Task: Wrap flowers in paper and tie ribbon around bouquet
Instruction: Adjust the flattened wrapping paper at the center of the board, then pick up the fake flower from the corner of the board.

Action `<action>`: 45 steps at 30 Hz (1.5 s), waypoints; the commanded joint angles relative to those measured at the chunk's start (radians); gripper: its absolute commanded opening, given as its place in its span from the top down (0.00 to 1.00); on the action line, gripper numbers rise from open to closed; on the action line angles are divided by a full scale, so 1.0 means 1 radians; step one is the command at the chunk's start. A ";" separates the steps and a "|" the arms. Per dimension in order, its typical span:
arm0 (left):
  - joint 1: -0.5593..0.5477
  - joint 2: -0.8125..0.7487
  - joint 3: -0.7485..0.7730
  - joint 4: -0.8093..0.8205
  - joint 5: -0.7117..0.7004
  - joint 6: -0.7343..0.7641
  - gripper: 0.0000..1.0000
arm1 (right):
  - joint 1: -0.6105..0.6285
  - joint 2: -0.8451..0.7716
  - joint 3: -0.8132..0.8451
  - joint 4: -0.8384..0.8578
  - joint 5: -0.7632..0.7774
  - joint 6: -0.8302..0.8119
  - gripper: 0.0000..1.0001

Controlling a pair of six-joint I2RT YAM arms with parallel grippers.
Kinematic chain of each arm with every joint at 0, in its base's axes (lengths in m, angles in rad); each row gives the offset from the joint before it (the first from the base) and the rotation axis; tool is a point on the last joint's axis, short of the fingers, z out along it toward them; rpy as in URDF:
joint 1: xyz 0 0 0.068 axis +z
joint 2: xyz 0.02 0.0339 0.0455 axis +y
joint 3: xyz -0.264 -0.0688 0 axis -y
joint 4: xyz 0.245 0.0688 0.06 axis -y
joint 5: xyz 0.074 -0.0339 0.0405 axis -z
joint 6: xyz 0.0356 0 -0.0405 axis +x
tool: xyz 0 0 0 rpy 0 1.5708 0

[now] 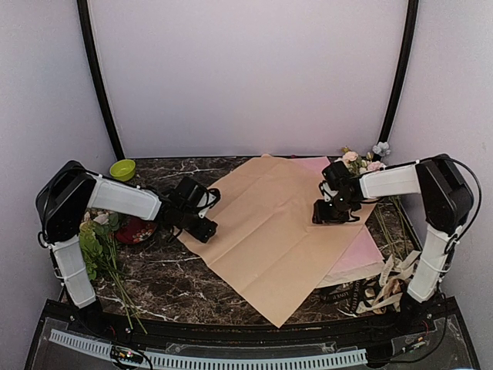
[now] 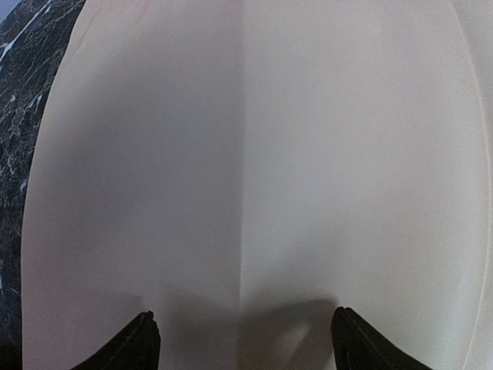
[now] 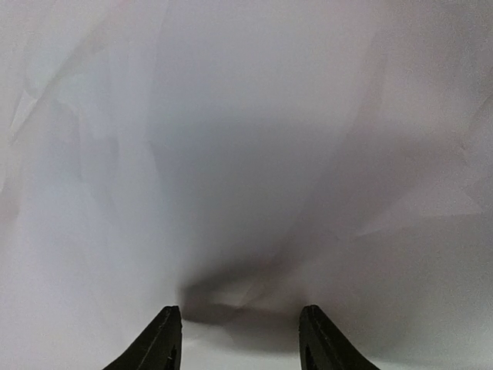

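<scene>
My left gripper [image 2: 243, 314] stands wide at the left edge of the tan sheet [image 1: 269, 223]; my right gripper [image 3: 239, 309] (jaws also apart) is at its right edge.

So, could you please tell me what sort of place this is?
Most likely an enclosed robot test booth dressed as a florist's bench: plain pale walls close round a dark marble tabletop, with a tan paper sheet, leafy flower stems at the left and a black ribbon at the right.
</scene>
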State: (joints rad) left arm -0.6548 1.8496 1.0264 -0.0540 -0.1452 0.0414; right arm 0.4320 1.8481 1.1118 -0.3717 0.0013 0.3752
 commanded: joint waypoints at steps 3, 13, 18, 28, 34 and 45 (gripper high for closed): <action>0.033 0.039 0.026 -0.111 -0.077 0.011 0.21 | 0.020 -0.056 -0.082 -0.035 -0.056 0.069 0.48; 0.034 -0.143 0.033 -0.031 0.040 0.078 0.11 | -0.169 -0.207 0.124 -0.176 -0.044 -0.018 0.55; 0.071 -0.234 0.053 -0.026 0.159 0.094 0.02 | -0.382 -0.216 0.222 -0.224 0.100 -0.108 0.51; 0.095 -0.276 0.043 -0.045 0.200 0.093 0.01 | -0.617 0.039 0.419 -0.523 0.223 -0.234 0.52; 0.096 -0.278 0.056 -0.066 0.237 0.096 0.01 | -0.619 0.107 0.437 -0.477 0.192 -0.425 0.44; 0.095 -0.268 0.048 -0.058 0.237 0.127 0.01 | -0.619 0.252 0.535 -0.459 0.271 -0.526 0.58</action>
State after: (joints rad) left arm -0.5583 1.6131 1.0832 -0.1032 0.0757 0.1444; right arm -0.1879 2.0567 1.6169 -0.8333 0.2478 -0.1005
